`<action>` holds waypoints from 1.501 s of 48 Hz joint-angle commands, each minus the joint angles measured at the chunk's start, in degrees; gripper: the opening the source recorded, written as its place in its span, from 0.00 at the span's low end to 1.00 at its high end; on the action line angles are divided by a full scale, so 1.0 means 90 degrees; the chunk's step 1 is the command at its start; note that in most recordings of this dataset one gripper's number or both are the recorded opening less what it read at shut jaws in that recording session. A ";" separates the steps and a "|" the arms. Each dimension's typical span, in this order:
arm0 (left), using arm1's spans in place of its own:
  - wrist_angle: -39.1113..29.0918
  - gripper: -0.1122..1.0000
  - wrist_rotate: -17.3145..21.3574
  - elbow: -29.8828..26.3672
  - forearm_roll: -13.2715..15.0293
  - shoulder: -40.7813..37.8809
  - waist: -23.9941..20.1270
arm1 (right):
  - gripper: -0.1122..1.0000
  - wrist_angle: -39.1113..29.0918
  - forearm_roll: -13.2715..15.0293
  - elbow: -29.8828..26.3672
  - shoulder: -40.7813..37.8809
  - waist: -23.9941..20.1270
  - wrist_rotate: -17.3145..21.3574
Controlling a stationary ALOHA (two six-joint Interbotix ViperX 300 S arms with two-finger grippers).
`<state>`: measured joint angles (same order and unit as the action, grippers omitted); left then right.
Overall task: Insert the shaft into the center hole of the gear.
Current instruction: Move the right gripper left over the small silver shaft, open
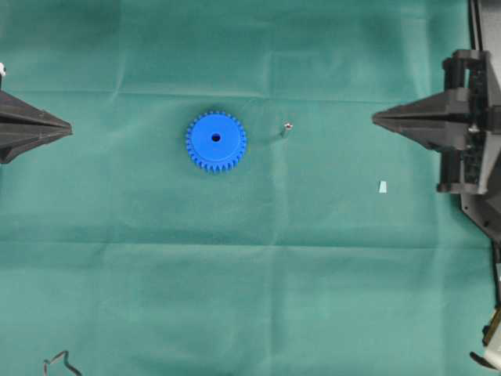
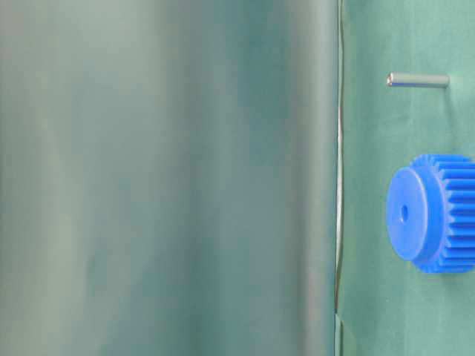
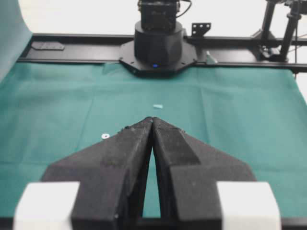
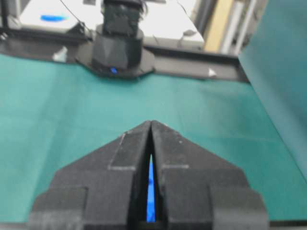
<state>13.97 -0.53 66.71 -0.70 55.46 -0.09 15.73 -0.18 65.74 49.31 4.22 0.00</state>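
Overhead exterior view, stock at hand. Gear (image 1: 216, 141): blue, flat on the green cloth (image 1: 250, 298), left of centre, center hole (image 1: 215, 138) open and unfilled. Shaft (image 1: 286, 128): small grey pin, standing apart from the gear at its 3 o'clock, untouched. Pale scrap (image 1: 383, 186): loose at the shaft's 4 o'clock. Left gripper (image 1: 69, 125): at 9 o'clock edge, fingers together, holding nothing. Right gripper (image 1: 376, 118): at 3 o'clock edge, fingers together, holding nothing. Progress, by judgement: nothing done; picking up, aligning and inserting the shaft all remain.
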 commanded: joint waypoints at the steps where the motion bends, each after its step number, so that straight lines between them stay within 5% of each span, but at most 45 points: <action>1: 0.0020 0.12 0.0010 -0.0166 -0.0020 -0.0029 0.0020 | 0.14 0.0020 -0.0010 -0.0225 -0.0352 0.0156 0.0020; 20: 0.0020 0.12 0.0010 -0.0166 -0.0020 -0.0029 0.0020 | 0.15 -0.0166 -0.0166 -0.0801 -0.2598 0.0840 0.0146; 25: 0.0020 0.12 0.0010 -0.0156 -0.0020 -0.0039 0.0020 | 0.33 -0.0166 -0.0176 -0.1016 -0.3262 0.0879 0.0146; 33: 0.0020 0.12 0.0010 -0.0156 -0.0020 -0.0039 0.0020 | 0.79 -0.0156 -0.0166 -0.1289 -0.4355 0.0889 0.0137; 36: 0.0020 0.12 0.0010 -0.0156 -0.0020 -0.0039 0.0010 | 0.88 -0.0107 -0.0166 -0.1357 -0.4678 0.0898 0.0137; 47: 0.0000 0.12 0.0010 -0.0156 -0.0020 -0.0068 0.0010 | 0.82 0.0146 -0.0215 -0.1406 -0.5342 0.0986 0.0137; 72: -0.0098 0.12 0.0000 -0.0156 -0.0020 -0.0078 0.0010 | 0.80 0.0293 -0.0322 -0.1221 -0.5420 0.0996 0.0146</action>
<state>12.92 -0.53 66.62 -0.70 55.28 -0.09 17.40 -2.90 55.20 -0.09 13.01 1.23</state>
